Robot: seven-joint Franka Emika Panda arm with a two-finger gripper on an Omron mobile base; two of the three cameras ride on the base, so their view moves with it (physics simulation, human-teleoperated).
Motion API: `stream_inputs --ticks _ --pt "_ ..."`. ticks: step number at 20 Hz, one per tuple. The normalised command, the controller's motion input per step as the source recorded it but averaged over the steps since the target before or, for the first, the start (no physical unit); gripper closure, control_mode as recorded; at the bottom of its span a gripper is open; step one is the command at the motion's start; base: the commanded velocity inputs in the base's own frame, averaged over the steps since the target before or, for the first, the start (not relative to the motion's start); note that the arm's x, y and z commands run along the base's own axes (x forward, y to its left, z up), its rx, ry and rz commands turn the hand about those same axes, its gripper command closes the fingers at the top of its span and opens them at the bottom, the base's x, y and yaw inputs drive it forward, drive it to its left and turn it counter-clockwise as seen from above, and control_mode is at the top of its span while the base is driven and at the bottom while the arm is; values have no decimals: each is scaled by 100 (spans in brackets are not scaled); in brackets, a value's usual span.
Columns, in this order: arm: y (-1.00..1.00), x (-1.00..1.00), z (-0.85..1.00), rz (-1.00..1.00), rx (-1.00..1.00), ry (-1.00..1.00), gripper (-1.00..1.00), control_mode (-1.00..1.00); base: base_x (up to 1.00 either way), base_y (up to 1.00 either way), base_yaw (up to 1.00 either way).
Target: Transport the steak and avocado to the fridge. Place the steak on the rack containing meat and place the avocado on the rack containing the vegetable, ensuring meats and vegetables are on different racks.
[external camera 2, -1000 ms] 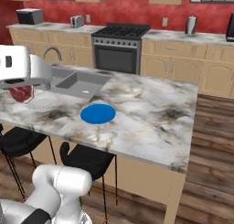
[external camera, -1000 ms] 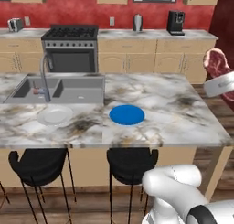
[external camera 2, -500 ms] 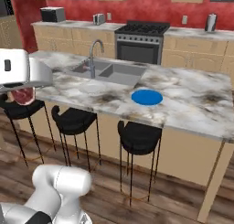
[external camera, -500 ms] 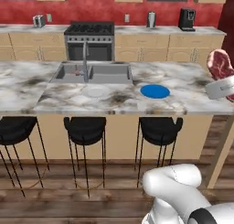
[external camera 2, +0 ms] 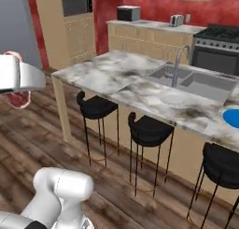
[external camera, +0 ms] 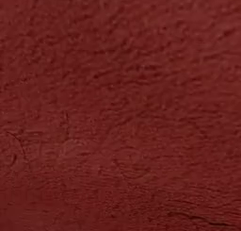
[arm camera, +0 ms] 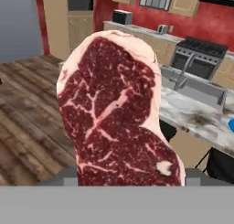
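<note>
The steak (arm camera: 119,113), a red marbled slab with a pale fat rim, stands upright close before the hand camera with my gripper (arm camera: 132,176) shut on its lower edge. From the right base camera the steak (external camera 2: 19,100) hangs below the white hand at the far left, above the wooden floor, with the gripper (external camera 2: 17,89) around it. A tall grey surface (external camera 2: 14,22) rises at the upper left; I cannot tell whether it is the fridge. The avocado and the racks are out of view.
The marble island (external camera 2: 116,76) with a sink (external camera 2: 196,81) and a blue plate (external camera 2: 231,117) stretches to the right, with three black stools (external camera 2: 95,106) along its near side. A wooden oven cabinet (external camera 2: 77,22) stands behind. A dark red wall (external camera: 120,110) lies close before the left base camera.
The whole scene has shifted because the base has driven and turned away from the island. The left base view now faces the red wall. The steak stays in the gripper.
</note>
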Motion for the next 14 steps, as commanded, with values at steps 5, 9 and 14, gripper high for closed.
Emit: stream_inputs --ticks 5,9,14 --pt "0 0 0 0 0 0 100 100 0 8 100" --pt "0 0 0 0 0 0 100 100 0 0 100" --pt "0 0 0 0 0 0 100 100 37 -13 81"
